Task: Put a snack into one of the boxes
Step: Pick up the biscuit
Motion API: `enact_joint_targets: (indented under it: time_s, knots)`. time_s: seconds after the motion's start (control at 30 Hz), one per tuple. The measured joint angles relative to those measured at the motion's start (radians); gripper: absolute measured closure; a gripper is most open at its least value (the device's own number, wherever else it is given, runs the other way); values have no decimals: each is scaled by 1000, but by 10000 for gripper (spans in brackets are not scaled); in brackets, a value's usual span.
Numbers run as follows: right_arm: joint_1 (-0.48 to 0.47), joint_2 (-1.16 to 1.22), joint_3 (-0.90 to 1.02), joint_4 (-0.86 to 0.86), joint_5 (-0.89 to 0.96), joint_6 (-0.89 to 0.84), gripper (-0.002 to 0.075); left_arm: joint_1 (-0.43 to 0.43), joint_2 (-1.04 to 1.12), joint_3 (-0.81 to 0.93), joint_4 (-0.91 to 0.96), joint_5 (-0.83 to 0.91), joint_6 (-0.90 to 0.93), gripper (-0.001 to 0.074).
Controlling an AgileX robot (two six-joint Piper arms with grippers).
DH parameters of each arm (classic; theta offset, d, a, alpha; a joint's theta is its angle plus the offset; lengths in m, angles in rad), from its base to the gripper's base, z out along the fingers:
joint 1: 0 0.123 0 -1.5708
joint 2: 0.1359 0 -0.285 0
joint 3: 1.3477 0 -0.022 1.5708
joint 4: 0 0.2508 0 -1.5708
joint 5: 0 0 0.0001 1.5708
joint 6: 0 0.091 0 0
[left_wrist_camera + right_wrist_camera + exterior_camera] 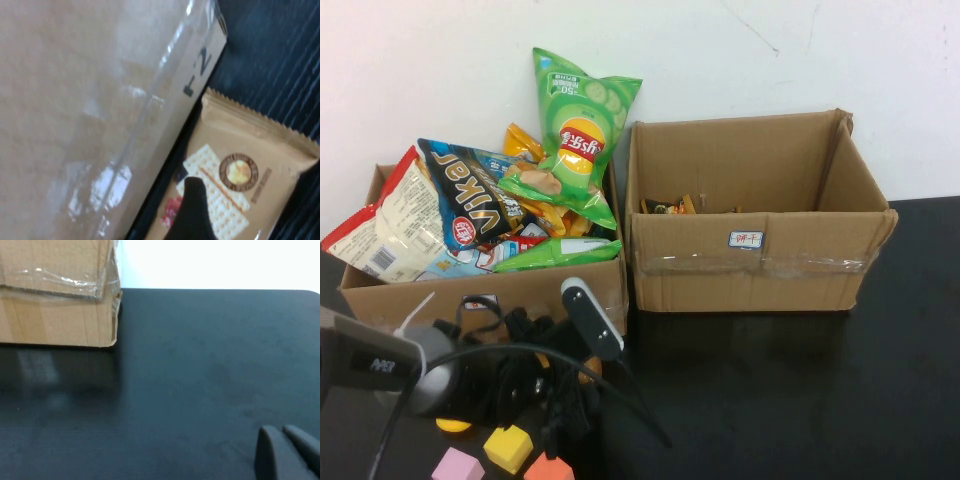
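The left gripper (200, 215) hangs low by the full brown cardboard box (480, 290), one dark finger over a tan cracker snack packet (240, 175) lying flat on the black table (200, 365); its jaws are mostly open. The right gripper (287, 452) rests pinched together, well apart. The slippery packet could slide away or jam against the box wall.

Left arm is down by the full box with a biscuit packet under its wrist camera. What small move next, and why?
Probably close the left gripper on the biscuit packet, then lift. The packet lies flat on the black table beside the left box, with a finger over it. The right gripper sits well above bare table, uninvolved.
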Motion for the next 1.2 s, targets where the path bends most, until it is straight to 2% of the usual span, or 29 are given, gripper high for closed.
enact_joint_targets:
  time_s: [0.2,0.63,0.73,0.9,0.93,1.1,1.2]
  knots:
    - [0,0,0,0,0,0,727,6,26,-30,0,29,9,212]
    - [0,0,0,0,0,0,727,20,128,-46,48,-131,95,219]
    - [0,0,0,0,0,0,727,20,130,-48,44,-117,84,290]
    - [0,0,0,0,0,0,727,20,131,-48,46,-77,80,580]
    - [0,0,0,0,0,0,727,20,127,-48,51,-70,82,612]
    - [0,0,0,0,0,0,727,20,85,-48,53,19,44,618]
    - [0,0,0,0,0,0,727,20,40,-48,53,87,-2,666]
